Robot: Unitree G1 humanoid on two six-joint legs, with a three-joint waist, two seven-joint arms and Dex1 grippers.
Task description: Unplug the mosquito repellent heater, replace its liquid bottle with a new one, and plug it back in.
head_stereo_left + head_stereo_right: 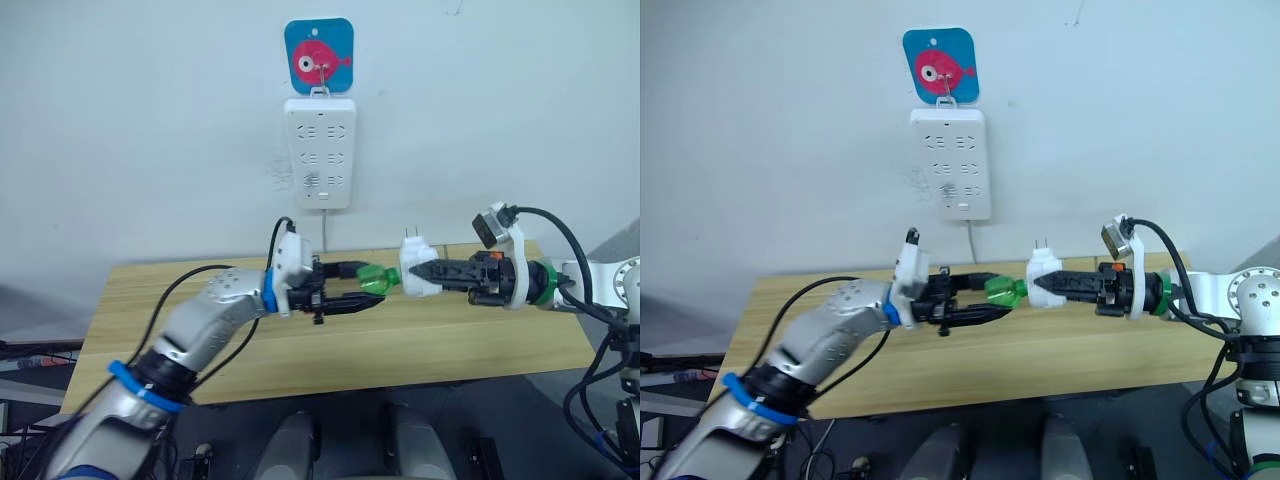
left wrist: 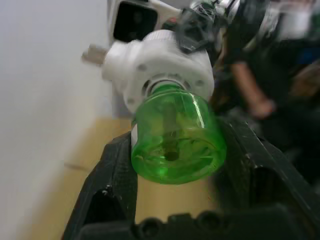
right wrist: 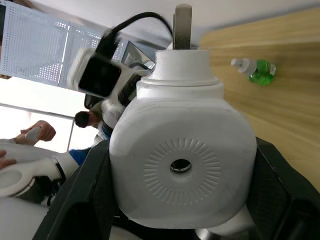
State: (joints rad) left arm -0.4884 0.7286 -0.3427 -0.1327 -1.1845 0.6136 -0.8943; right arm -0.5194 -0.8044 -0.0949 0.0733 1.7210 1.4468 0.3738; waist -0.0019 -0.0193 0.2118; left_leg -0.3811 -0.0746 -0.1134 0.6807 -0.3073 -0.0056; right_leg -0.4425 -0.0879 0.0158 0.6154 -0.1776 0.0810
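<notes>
The mosquito repellent heater (image 1: 410,256) is a white rounded unit held above the table, prongs pointing toward the wall. My right gripper (image 1: 418,272) is shut on it from the right, with its fingers (image 3: 280,180) on both sides of the vented face (image 3: 181,166). A green liquid bottle (image 2: 175,137) sticks out of the heater's left side, its neck at the heater's socket. My left gripper (image 1: 367,284) is shut on this bottle, with a black finger (image 2: 117,170) on either side. Another green bottle (image 3: 256,71) with a white cap stands on the table.
A white power strip (image 1: 320,150) hangs on the wall from a blue fish hook (image 1: 318,56), above and behind the grippers; its cord runs down behind the wooden table (image 1: 480,345). A person's hand (image 3: 39,131) appears in the right wrist view's background.
</notes>
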